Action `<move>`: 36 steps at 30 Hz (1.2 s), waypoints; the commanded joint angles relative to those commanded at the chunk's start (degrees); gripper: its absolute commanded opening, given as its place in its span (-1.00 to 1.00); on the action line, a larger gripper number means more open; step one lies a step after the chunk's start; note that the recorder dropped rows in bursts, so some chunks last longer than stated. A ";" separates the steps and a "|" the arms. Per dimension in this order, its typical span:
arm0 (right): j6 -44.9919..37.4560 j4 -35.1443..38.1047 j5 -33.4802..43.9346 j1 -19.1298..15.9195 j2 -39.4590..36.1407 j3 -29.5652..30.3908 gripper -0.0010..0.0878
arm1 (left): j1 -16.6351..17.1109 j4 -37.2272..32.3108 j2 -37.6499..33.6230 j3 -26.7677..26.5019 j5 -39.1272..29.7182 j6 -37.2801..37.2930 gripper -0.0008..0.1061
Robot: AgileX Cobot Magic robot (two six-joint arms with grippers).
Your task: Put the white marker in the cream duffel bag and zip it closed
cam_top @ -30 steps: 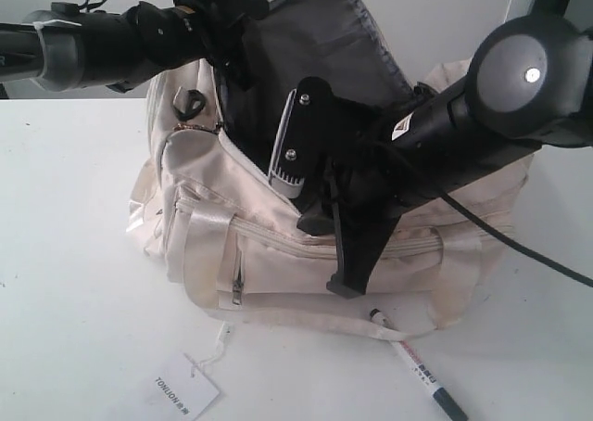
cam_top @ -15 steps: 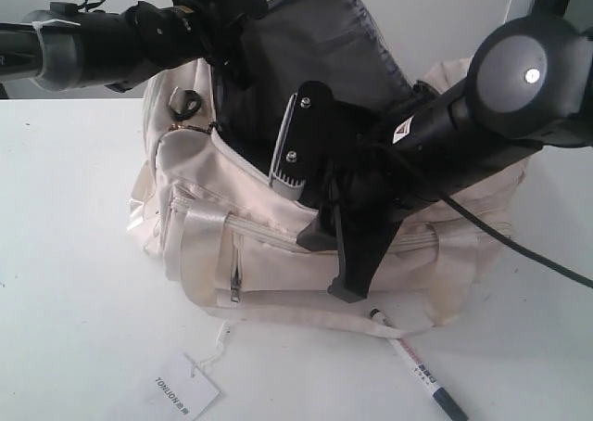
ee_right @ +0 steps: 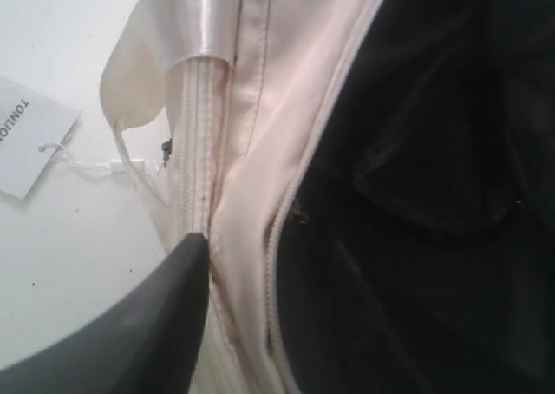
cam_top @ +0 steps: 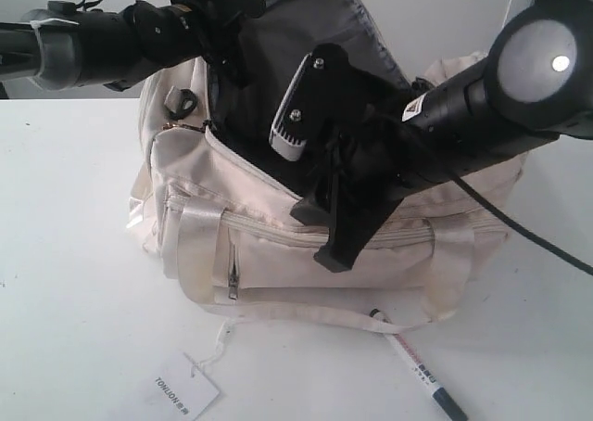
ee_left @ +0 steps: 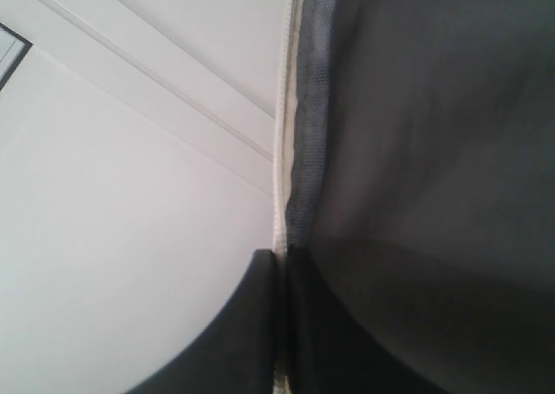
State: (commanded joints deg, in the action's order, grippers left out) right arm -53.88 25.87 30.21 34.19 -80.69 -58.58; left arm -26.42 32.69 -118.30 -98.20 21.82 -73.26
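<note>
Undone: white marker (cam_top: pixel 417 370) on tabletop (cam_top: pixel 74 282), cream duffel bag (cam_top: pixel 269 263) unzipped; left end effector (ee_left: pixel 281 277) pinches flap (cam_top: pixel 315 31) up, right end effector (cam_top: pixel 313 203) spread, empty.

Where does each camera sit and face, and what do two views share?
Exterior: off the arms, facing the cream duffel bag; left arm, right arm, white marker, paper tag show.
Left wrist: on left arm, along the raised flap edge; left gripper pinches it.
Right wrist: on right arm, into the open bag; one finger shows.
Exterior and right wrist share the tag.
</note>
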 joint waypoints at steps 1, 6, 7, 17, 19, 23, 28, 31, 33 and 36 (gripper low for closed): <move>0.76 0.00 0.00 0.00 0.46 0.00 -0.01 | 0.00 0.00 0.00 0.00 0.00 0.00 -0.99; 9.47 0.00 0.49 0.00 3.19 0.00 -0.17 | 0.00 0.00 0.00 0.00 0.00 0.00 -0.99; 11.99 0.00 0.64 0.00 4.18 0.00 -0.33 | 0.00 0.00 0.00 0.00 0.00 0.00 -0.99; 15.76 0.00 13.38 0.00 8.65 0.00 -0.98 | 0.00 0.00 0.00 0.00 0.00 0.00 -0.99; 16.53 0.00 13.64 0.00 9.03 0.00 -0.98 | 0.00 0.00 0.00 0.00 0.00 0.00 -0.99; 16.70 0.00 13.53 0.00 9.24 0.00 -0.98 | 0.00 0.00 0.00 0.00 0.00 0.00 -0.99; 18.49 0.00 14.27 0.00 9.25 0.00 -0.98 | 0.00 0.00 0.00 0.00 0.00 0.00 -0.99; 18.49 0.00 15.75 0.00 9.25 0.00 -0.98 | 0.00 0.00 0.00 0.00 0.00 0.00 -0.99; 18.49 0.00 17.15 0.00 9.25 0.00 -0.98 | 0.00 0.00 0.00 0.00 0.00 0.00 -0.99; 18.49 0.00 18.95 0.00 9.25 0.00 -0.98 | 0.00 0.00 0.00 0.00 0.00 0.00 -0.99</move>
State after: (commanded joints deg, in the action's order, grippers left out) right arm -35.39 25.87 49.16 34.19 -71.44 -58.58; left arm -26.42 32.69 -118.30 -98.20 21.82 -73.26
